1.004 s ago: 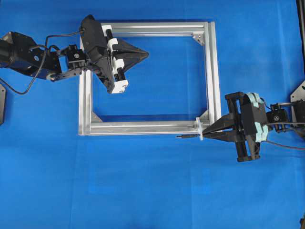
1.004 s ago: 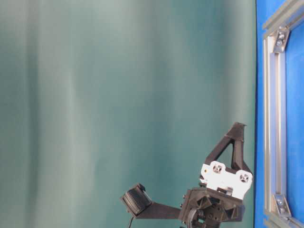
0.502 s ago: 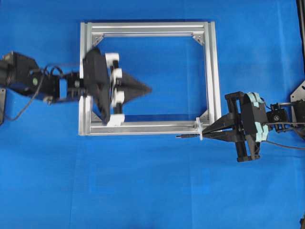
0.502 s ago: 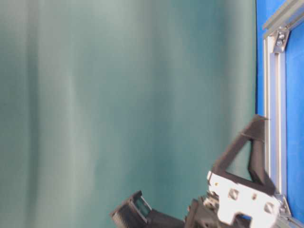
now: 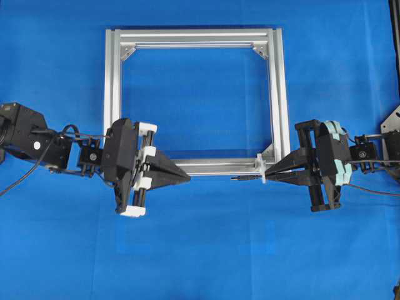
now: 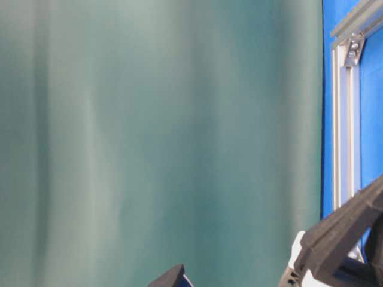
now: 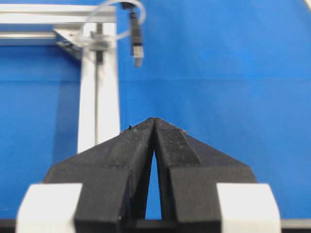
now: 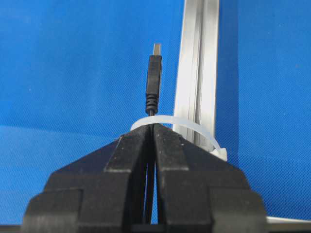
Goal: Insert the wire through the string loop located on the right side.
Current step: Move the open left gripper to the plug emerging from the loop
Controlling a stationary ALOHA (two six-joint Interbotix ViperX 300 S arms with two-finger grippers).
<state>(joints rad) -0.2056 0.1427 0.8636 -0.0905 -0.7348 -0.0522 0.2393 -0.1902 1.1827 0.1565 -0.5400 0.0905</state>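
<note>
Brushed-metal frame [image 5: 277, 94] (silvery, grooved) on matt blue cloth [image 5: 206, 250].

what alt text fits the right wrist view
The shut right gripper holds a thin black wire whose plug end pokes up through a white string loop tied to an aluminium frame bar, over a blue tabletop.

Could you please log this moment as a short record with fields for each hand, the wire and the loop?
left hand: shut, empty, over the frame's near bar
right hand: shut on the wire
wire: plug tip already through the loop
string loop: white, on the frame's near right corner
</note>
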